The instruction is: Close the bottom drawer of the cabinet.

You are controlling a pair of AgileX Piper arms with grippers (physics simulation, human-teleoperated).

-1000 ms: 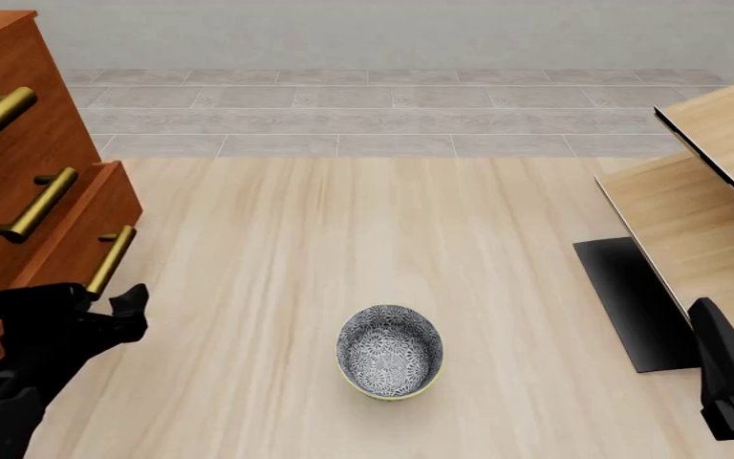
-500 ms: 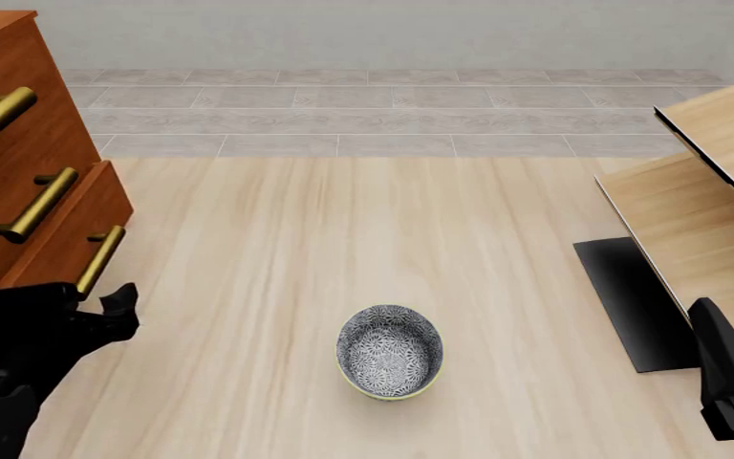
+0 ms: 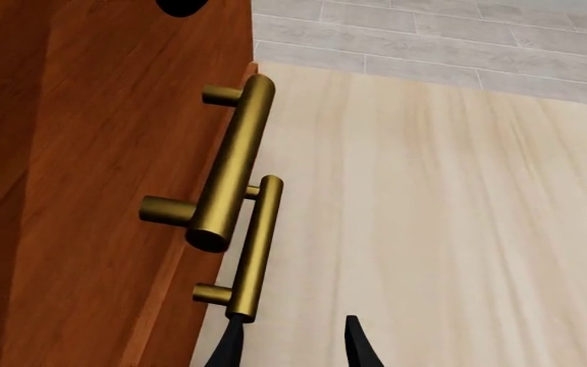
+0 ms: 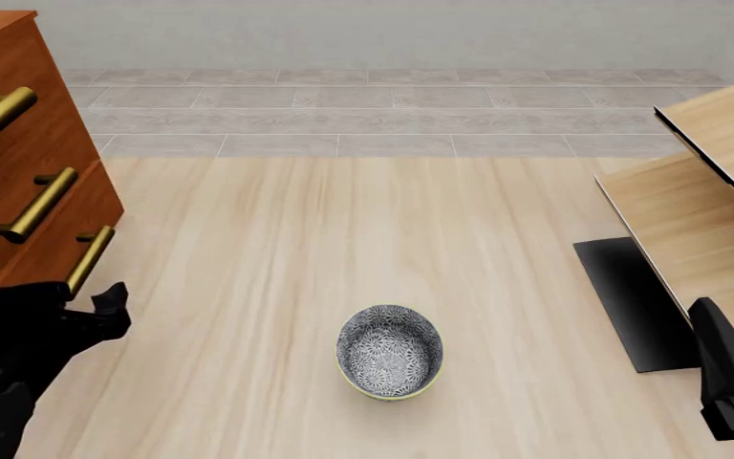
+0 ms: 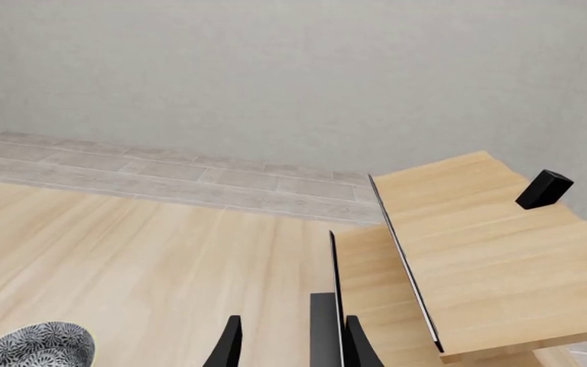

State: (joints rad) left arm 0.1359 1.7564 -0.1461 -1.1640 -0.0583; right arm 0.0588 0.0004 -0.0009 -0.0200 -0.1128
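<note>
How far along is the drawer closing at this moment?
Mostly done: the bottom drawer has slid in over the last second and sits nearly flush with the cabinet. In hand: the left tool is beside its handle, pushing. Left: the final bit of travel. The right tool is idle.

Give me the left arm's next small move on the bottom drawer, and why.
Probably keep pushing the left gripper toward the cabinet. The bottom drawer looks to sit only slightly proud of the drawers above, its handle just ahead of the fingers, which are slightly apart. A short further push should seat it flush.
</note>
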